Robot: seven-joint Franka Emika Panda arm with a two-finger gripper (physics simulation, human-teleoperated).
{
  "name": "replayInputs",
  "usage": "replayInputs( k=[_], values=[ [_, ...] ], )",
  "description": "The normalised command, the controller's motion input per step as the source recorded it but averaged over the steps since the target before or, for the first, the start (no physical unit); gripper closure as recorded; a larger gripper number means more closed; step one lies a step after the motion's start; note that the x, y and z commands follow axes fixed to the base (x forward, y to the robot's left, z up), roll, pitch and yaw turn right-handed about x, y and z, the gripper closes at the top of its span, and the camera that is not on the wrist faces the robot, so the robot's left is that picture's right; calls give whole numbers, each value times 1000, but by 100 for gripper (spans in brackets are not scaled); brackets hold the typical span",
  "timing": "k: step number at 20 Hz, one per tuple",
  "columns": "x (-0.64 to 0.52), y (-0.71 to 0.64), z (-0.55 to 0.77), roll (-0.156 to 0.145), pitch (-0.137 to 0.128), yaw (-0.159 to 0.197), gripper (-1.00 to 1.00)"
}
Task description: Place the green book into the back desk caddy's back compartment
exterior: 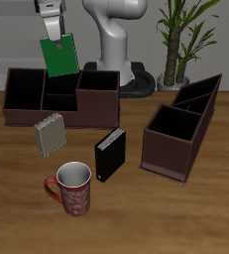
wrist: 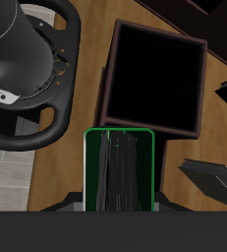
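Observation:
My gripper (exterior: 53,36) is shut on the top edge of the green book (exterior: 58,57) and holds it upright in the air. The book hangs over the middle section of the back desk caddy (exterior: 98,96), a long low dark brown box. The book covers part of the back compartment, so that cell is partly hidden in the exterior view. In the wrist view the green book (wrist: 120,169) shows edge-on between my fingers, gripper (wrist: 120,200). A dark cell of a brown caddy (wrist: 156,77) lies just beyond the book; I cannot tell which cell it is.
A second brown caddy (exterior: 177,141) stands end-on beside the back one. A grey book (exterior: 50,134), a black book (exterior: 110,156) and a red patterned mug (exterior: 71,190) stand nearer the table's front edge. The robot base (exterior: 111,45) and a potted plant (exterior: 180,40) are behind.

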Motion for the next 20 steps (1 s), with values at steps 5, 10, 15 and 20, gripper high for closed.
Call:
replayInputs(
  k=[5, 10, 15, 20],
  values=[
    [49, -96, -250, -26, 25, -52, 100],
    [71, -46, -323, -16, 51, -26, 100],
    [138, -125, -121, -40, 14, -53, 100],
    [117, -102, -67, -23, 6, -60, 100]
  ],
)
